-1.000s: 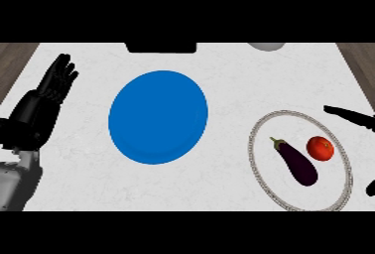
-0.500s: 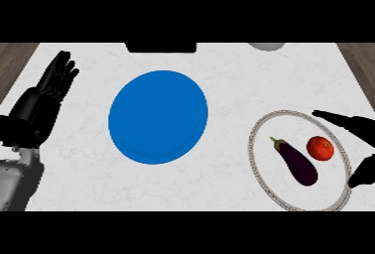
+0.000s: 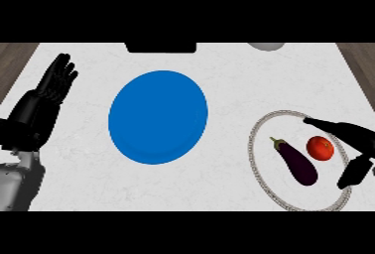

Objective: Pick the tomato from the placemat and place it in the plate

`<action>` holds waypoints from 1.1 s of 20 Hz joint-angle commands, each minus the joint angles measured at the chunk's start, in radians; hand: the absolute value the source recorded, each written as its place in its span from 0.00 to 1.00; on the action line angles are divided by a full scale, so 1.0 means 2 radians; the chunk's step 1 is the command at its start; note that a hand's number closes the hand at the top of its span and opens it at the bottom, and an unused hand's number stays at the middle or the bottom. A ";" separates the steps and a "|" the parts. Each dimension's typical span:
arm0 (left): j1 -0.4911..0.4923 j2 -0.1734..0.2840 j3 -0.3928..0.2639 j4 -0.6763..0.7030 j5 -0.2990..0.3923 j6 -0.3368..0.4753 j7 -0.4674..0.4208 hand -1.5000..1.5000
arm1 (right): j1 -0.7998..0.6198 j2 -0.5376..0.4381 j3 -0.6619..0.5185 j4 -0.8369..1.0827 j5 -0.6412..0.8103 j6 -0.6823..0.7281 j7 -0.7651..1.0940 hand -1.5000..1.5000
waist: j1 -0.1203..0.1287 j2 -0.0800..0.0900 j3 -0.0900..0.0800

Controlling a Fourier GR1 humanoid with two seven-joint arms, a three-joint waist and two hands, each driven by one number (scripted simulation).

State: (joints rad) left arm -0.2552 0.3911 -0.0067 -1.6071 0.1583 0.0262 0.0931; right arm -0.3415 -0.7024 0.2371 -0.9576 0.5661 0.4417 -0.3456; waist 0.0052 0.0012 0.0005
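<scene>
A red tomato (image 3: 320,148) lies on the round white placemat with a patterned rim (image 3: 262,165) at the right. A dark purple eggplant (image 3: 295,162) lies just left of the tomato on the same mat. The blue plate (image 3: 157,115) sits left of the mat, with nothing on it. My right hand (image 3: 353,149) comes in from the right edge, open, with one finger above the tomato and the thumb below and right of it, not touching. My left hand (image 3: 45,104) rests open at the left edge, fingers up.
A dark object (image 3: 161,47) sits at the counter's far edge, and a grey round object (image 3: 267,45) is at the far right. Wooden floor shows past both far corners of the counter.
My right hand has moved left over the placemat, closing in around the tomato. The left hand has barely shifted.
</scene>
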 commanded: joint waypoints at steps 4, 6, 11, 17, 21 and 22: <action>-0.028 -0.025 -0.004 -0.012 -0.022 0.007 0.038 0.50 | -0.050 0.050 0.000 0.108 0.067 -0.032 -0.022 0.00 | 0.001 0.000 0.000; -0.013 -0.020 0.012 0.015 -0.022 -0.013 -0.006 0.50 | -0.033 0.065 0.010 0.125 0.093 -0.065 -0.027 0.00 | 0.001 0.000 0.000; 0.006 -0.024 0.014 0.005 -0.021 -0.022 -0.008 0.50 | -0.037 0.102 -0.029 0.114 0.065 -0.108 -0.047 1.00 | 0.002 0.001 0.000; 0.026 -0.027 0.021 -0.025 -0.024 -0.020 0.001 0.50 | -0.041 0.092 -0.062 0.131 0.080 -0.209 -0.083 1.00 | 0.003 0.000 0.000; 0.023 -0.016 0.036 -0.003 -0.025 -0.012 0.006 0.50 | 0.029 0.112 -0.083 0.085 0.105 -0.271 0.154 1.00 | -0.035 -0.012 -0.003; 0.022 -0.019 0.036 -0.006 -0.026 -0.006 0.013 0.50 | 0.041 0.110 -0.090 0.086 0.110 -0.281 0.188 1.00 | -0.045 -0.016 -0.004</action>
State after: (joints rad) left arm -0.2270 0.3505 0.0512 -1.6138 0.1086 -0.0022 0.1024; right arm -0.3508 -0.5197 0.0944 -0.7919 0.7512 0.0135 -0.1978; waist -0.0407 -0.0228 -0.0206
